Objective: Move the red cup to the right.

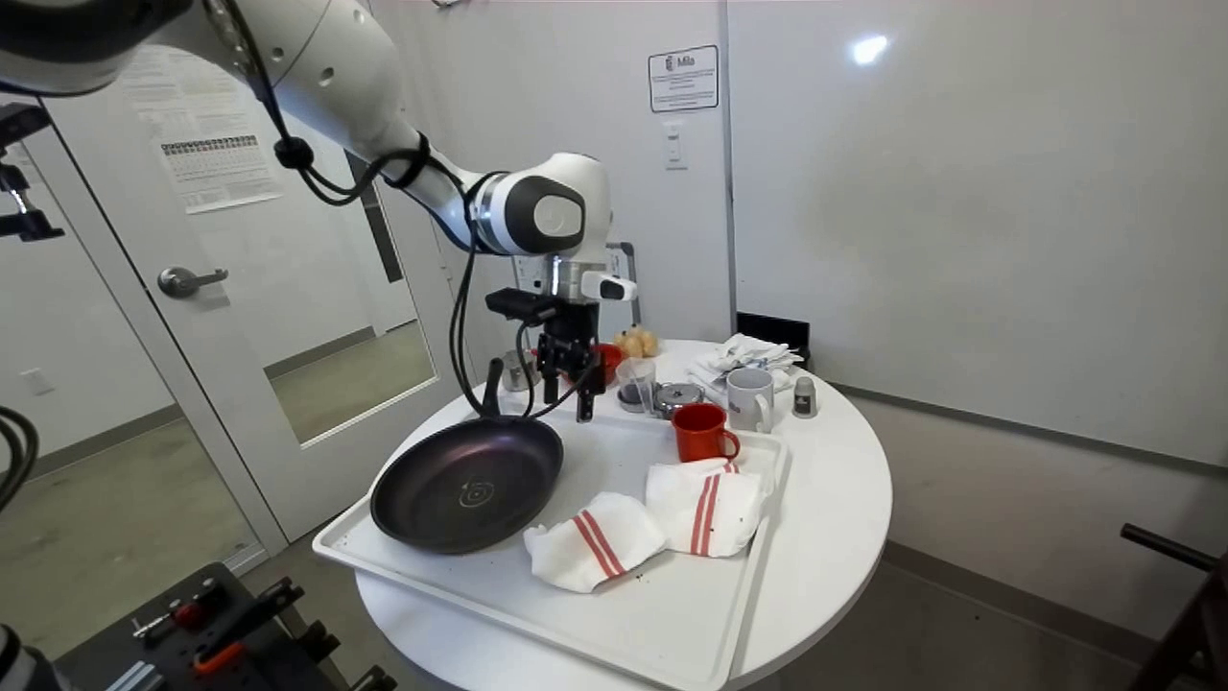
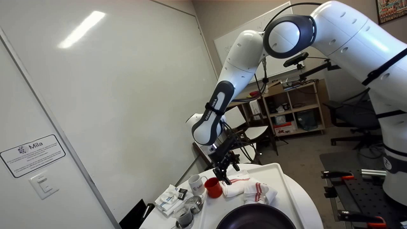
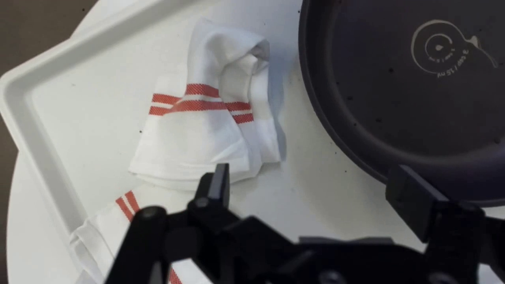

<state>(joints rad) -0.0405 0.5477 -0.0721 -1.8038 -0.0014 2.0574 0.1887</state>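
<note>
The small red cup point(image 1: 698, 432) stands upright at the far edge of the white tray point(image 1: 523, 631), beside a folded striped cloth point(image 1: 691, 504). It also shows in an exterior view point(image 2: 213, 188), next to the white mug. The cup is out of the wrist view. My gripper point(image 1: 568, 405) is above the tray, between the black frying pan point(image 1: 460, 489) and the cup, apart from the cup. In the wrist view the gripper point(image 3: 311, 177) has its fingers wide apart with nothing between them.
Near the cup stand a white mug point(image 1: 748, 398), a metal tin point(image 1: 677, 395), a clear cup point(image 1: 635, 379) and a shaker point(image 1: 804, 398). A red bowl point(image 1: 611, 359) is partly hidden behind the gripper. A second striped cloth point(image 1: 590, 547) lies on the tray. The pan's handle point(image 1: 491, 386) sticks up.
</note>
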